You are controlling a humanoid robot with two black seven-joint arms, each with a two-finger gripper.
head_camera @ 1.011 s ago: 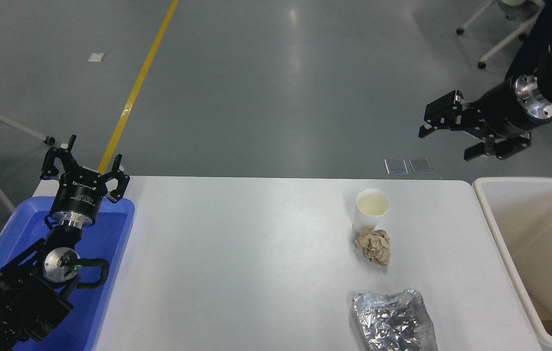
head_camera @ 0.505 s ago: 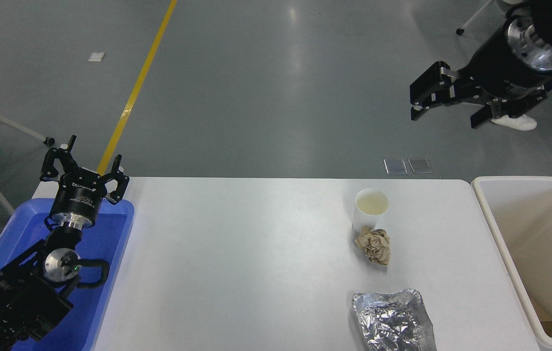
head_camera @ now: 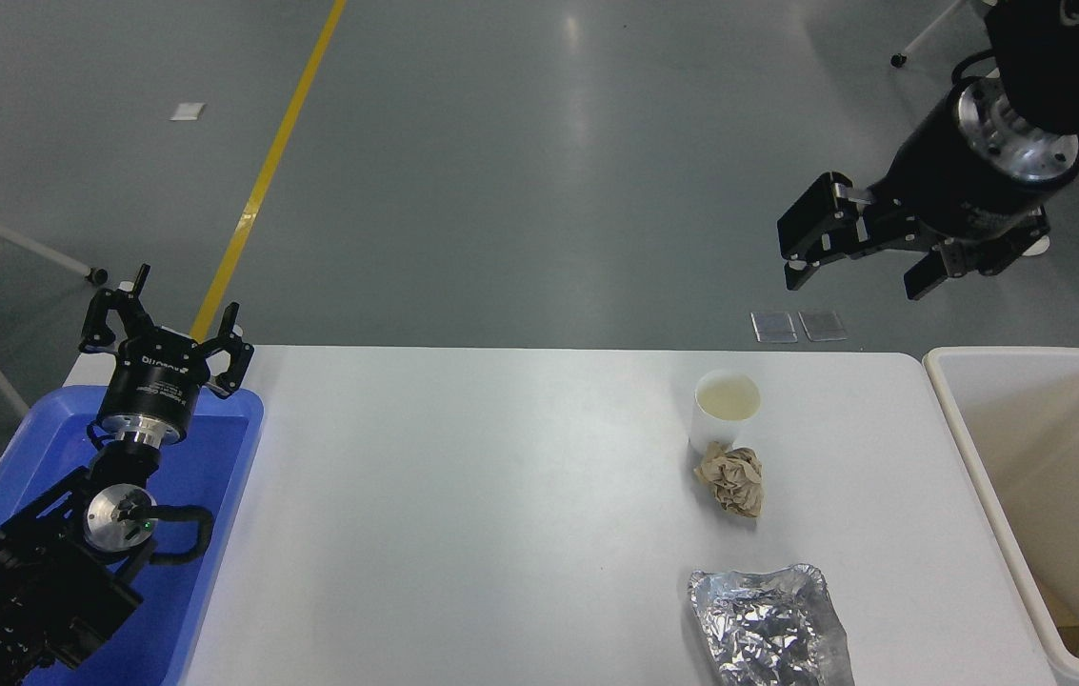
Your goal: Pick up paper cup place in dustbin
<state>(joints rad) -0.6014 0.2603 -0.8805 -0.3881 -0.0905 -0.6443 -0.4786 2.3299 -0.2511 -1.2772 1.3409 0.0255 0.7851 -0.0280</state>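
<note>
A grey floor with a yellow line (head_camera: 265,181) is stretching behind a white table (head_camera: 463,514) that is filling the lower part of the view. At the far left, a blue plastic tray (head_camera: 215,457) is lying along the table's left side, and the left arm is sitting parked over it; the left gripper (head_camera: 168,329) is pointing away from the camera with its fingers spread wide and holding nothing. Right of the table's centre, the paper cup (head_camera: 727,408) is standing upright, mouth open upward, near the far edge. A crumpled brown paper ball (head_camera: 731,479) is lying just in front of it, touching or nearly touching its base. A crinkled silver foil bag (head_camera: 768,624) is resting nearer the camera. Above and beyond the cup, over the floor, the right gripper (head_camera: 858,262) is hanging with its jaws apart and empty, well clear of the cup. At the far right, the dustbin (head_camera: 972,457) is standing against the table's right edge.
</note>
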